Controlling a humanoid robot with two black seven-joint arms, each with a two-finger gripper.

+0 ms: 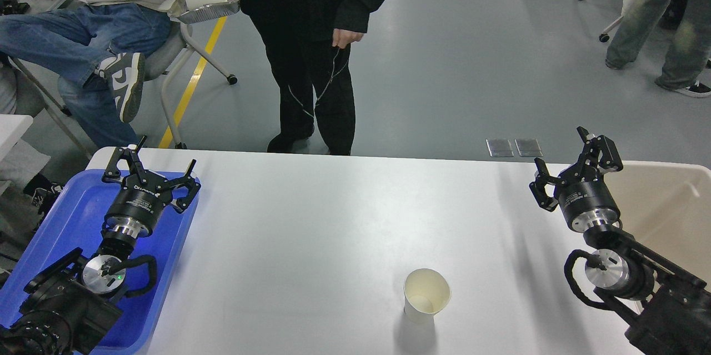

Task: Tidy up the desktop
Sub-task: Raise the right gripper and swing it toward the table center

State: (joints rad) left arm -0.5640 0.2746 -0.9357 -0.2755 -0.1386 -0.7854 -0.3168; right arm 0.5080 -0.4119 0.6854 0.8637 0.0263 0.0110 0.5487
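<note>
Desktop [311, 221] fills centre and lower frame. Paper cup [426, 295] upright, lower centre-right, apart from both grippers. Left gripper [158, 169] at left, over blue tray [66, 216]; fingers spread wide, holding nothing. Right gripper [561, 163] at right, beside beige bin [666, 199]; fingers spread wide, holding nothing. Standing person [311, 38] top centre, behind far table edge.

Desktop [311, 244]: wide white glossy tabletop, rounded corners, spanning view, level.
</note>
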